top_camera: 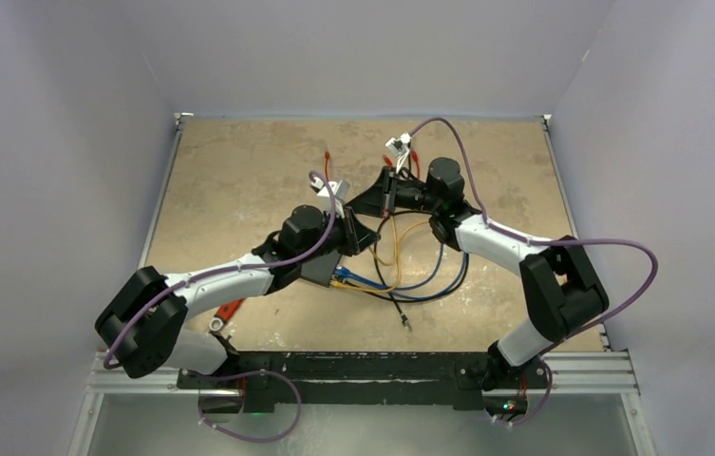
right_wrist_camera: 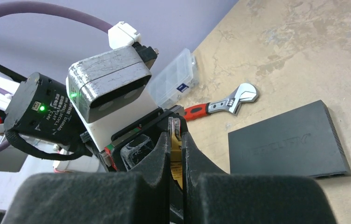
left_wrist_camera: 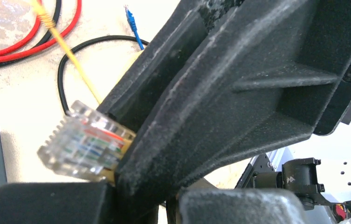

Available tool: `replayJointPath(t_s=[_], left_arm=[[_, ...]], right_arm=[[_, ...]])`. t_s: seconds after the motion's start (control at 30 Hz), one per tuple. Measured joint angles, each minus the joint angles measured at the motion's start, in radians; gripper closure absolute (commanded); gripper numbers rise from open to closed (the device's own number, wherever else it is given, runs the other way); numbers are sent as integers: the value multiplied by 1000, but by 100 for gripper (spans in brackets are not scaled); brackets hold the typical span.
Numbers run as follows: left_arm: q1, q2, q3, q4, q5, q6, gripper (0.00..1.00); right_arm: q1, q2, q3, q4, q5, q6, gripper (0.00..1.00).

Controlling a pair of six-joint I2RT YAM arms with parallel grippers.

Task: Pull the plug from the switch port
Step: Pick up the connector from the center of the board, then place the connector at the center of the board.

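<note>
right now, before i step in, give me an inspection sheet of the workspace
surface: tan table, worn and blotchy
job's things: switch lies flat, no cable seen in it from the right wrist view; clear plug is out of it
clutter: red-handled wrench; clear plastic box
grippers: right claw shut on the plug; left claw close by, fingers shut too
cables: yellow cable runs from the plug; red cables, black cable and blue cable loose on the table
surroundings: plain lilac walls
</note>
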Motion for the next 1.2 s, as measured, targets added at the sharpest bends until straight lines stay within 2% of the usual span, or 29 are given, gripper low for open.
replayJointPath(t_s=[0.07, 0.13, 0.3, 0.43, 0.5, 0.57, 0.8, 1.2], left_arm=[[0, -1, 2, -5, 0, 0, 100], [0, -2, 8, -32, 2, 7, 100], [6, -30, 47, -137, -13, 41, 100], [39, -64, 105, -196, -14, 65, 100], [69, -71, 133, -201, 8, 71, 100], [92, -71, 159, -201, 36, 71, 100], [157, 18, 244, -88, 145, 36, 100], [190, 372, 509, 154, 272, -82, 100]], right_arm=[[0, -3, 0, -10, 7, -5, 85], [1, -13, 0, -42, 21, -23, 71], [2, -76, 31, -214, 105, -121, 43], [2, -164, 56, -327, 221, -200, 24], [2, -218, 63, -371, 292, -236, 10], [2, -268, 65, -403, 359, -264, 2], [2, -376, 65, -439, 510, -302, 1], [2, -398, 55, -464, 566, -319, 1]])
